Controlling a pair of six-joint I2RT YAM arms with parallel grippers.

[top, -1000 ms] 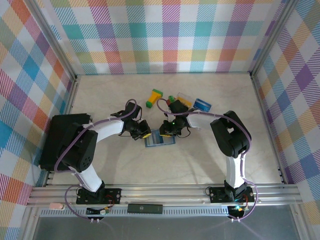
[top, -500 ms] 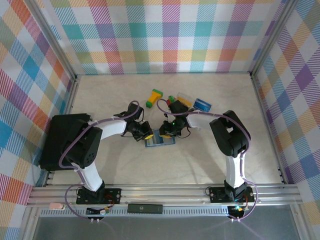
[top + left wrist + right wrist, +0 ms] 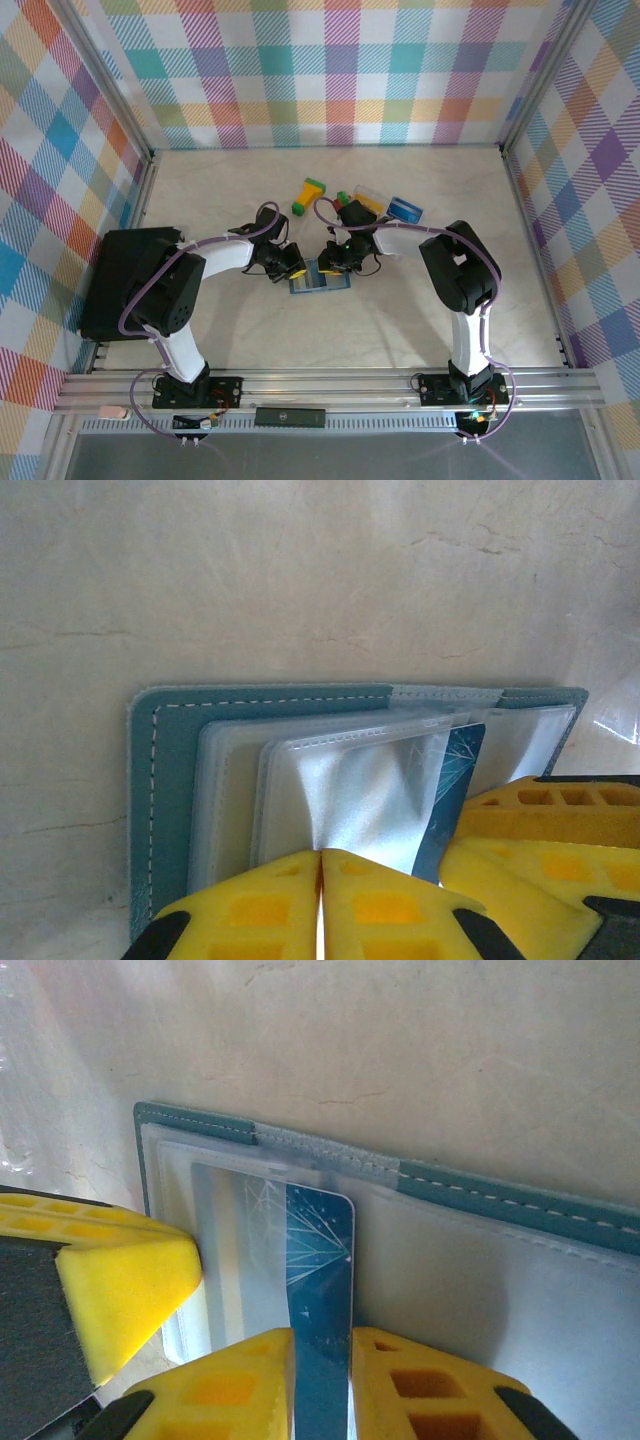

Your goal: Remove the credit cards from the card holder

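Note:
The slate-blue card holder (image 3: 322, 283) lies open on the table between both grippers. My left gripper (image 3: 321, 865) is shut on a clear plastic sleeve (image 3: 350, 790) of the card holder (image 3: 170, 780) and pinches it into a crease. My right gripper (image 3: 321, 1345) is closing on a dark blue credit card (image 3: 320, 1250) with white line art. That card stands partly out of its sleeve over the holder (image 3: 520, 1215). In the top view the left gripper (image 3: 288, 268) is at the holder's left edge and the right gripper (image 3: 331, 265) at its upper middle.
Behind the holder lie a yellow-and-green block (image 3: 310, 193), small red and green cubes (image 3: 343, 198), a yellow-and-black card (image 3: 368, 197) and a bright blue card (image 3: 405, 209). Plaid walls close three sides. The left gripper's yellow finger (image 3: 120, 1280) sits close beside the right gripper.
The left gripper has edged slightly right toward the holder and pressed its jaws fully together on the sleeve. The right gripper and the card have held still.

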